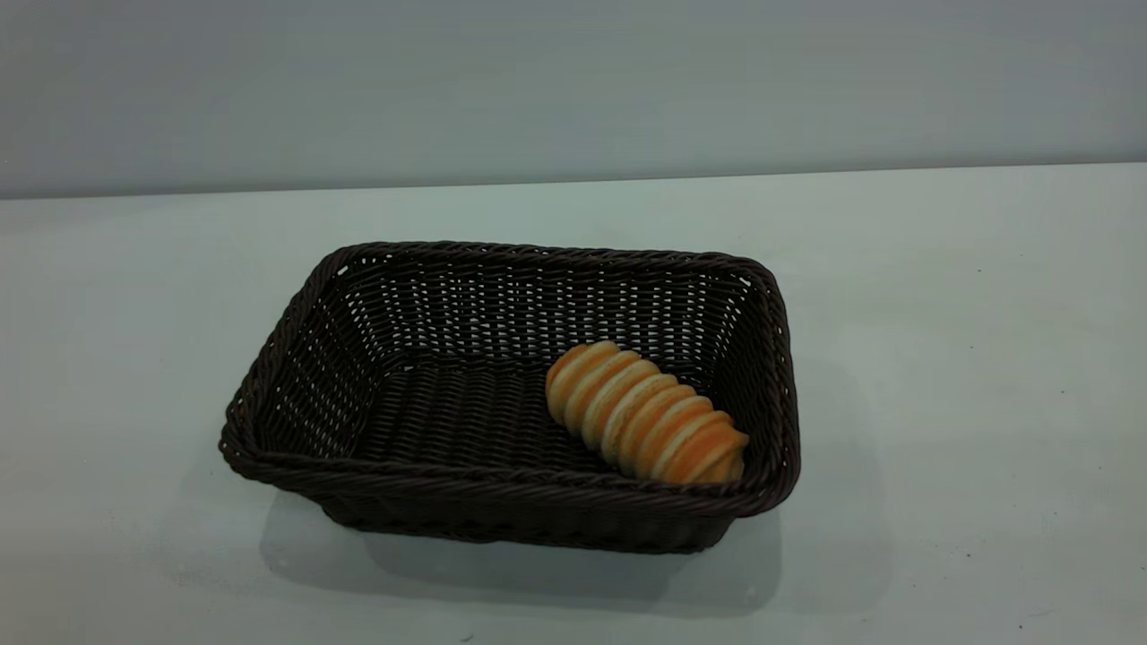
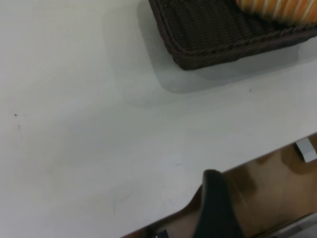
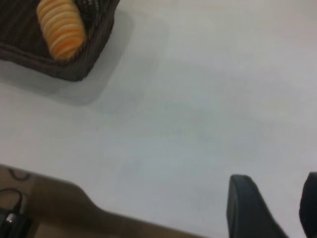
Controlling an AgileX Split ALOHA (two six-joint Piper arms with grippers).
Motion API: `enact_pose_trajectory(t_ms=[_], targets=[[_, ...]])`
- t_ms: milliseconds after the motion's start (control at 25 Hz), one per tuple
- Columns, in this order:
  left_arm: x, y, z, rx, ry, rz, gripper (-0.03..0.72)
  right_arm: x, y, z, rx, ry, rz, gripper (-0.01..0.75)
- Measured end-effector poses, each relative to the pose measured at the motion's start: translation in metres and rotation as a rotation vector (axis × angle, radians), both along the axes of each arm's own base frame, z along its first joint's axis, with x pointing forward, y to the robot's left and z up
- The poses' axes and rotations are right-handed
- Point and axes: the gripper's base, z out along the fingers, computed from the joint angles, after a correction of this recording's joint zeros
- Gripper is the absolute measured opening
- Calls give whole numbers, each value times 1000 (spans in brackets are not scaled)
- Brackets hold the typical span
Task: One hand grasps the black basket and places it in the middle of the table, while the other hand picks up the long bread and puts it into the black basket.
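The black basket stands near the middle of the white table. The long bread lies inside it, at its right end, slanting along the bottom. No arm shows in the exterior view. In the left wrist view the basket's corner and a bit of the bread are far off. My left gripper shows only in part, back over the table's edge. In the right wrist view the basket and the bread are far off. My right gripper is open and empty above bare table.
A grey wall stands behind the table. In the wrist views a brown floor lies beyond the table's edge, with a small grey piece and dark cables on it.
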Motion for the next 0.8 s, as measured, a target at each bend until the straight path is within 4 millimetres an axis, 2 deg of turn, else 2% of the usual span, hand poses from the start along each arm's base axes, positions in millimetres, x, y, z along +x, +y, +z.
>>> enact_pose_trajectory(t_ms=[440, 680, 800], targets=[[2, 8, -2, 63, 0, 67, 571, 0, 0, 0, -1, -16, 4, 243], [7, 7, -29, 78, 93, 66, 571, 0, 0, 0, -1, -16, 4, 243], [9, 7, -31, 76, 86, 68, 571, 0, 0, 0, -1, -18, 4, 243]])
